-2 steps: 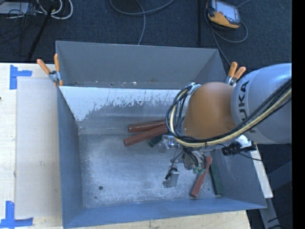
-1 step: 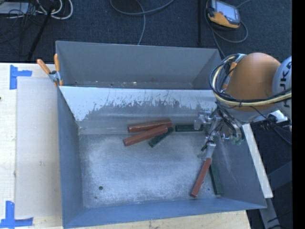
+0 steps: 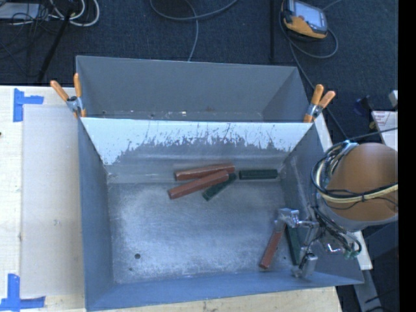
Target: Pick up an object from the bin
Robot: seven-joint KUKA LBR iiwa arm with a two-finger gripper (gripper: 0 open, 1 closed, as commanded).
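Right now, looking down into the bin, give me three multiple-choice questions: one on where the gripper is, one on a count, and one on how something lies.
1. Where in the bin is the gripper?
A. view's lower right corner
B. upper left corner
C. middle

2. How many reddish-brown sticks are in the bin?
A. one
B. three
C. five

3. How does the reddish-brown stick beside the gripper lie?
A. upright
B. flat on the floor, slanted
C. across the rim

Answers:
1 A: it sits by the right wall, near the front.
2 B: two lie near the back wall and one by the gripper.
3 B: its whole length rests on the floor.
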